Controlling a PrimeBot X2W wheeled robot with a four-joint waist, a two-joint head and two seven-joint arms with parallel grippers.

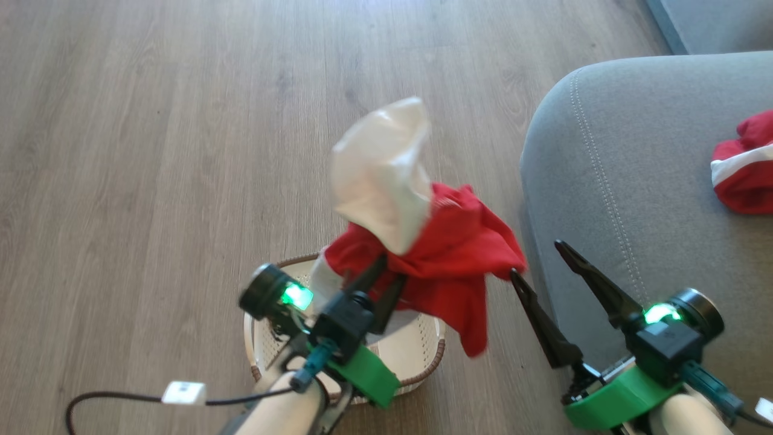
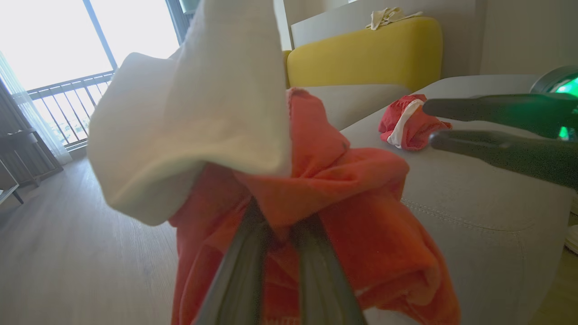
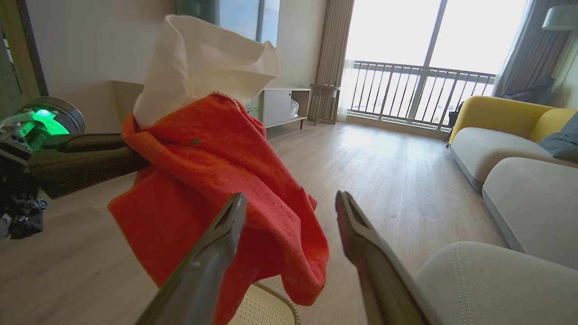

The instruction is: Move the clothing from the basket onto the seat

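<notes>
My left gripper (image 1: 386, 269) is shut on a red and white piece of clothing (image 1: 441, 254), held up above the cream basket (image 1: 423, 356) on the floor. The white sleeve part (image 1: 383, 175) sticks upward. In the left wrist view my gripper (image 2: 282, 221) pinches the red fabric (image 2: 361, 189). My right gripper (image 1: 534, 260) stands open beside the hanging cloth, at the edge of the grey seat (image 1: 634, 181). Another red and white garment (image 1: 746, 166) lies on the seat, also visible as a garment (image 2: 408, 122) in the left wrist view.
Wooden floor (image 1: 151, 151) spreads to the left and ahead. A yellow-backed sofa (image 3: 501, 122) stands along the far side, with a balcony window (image 3: 420, 45) beyond. A dark cable (image 1: 109, 399) trails from my left arm.
</notes>
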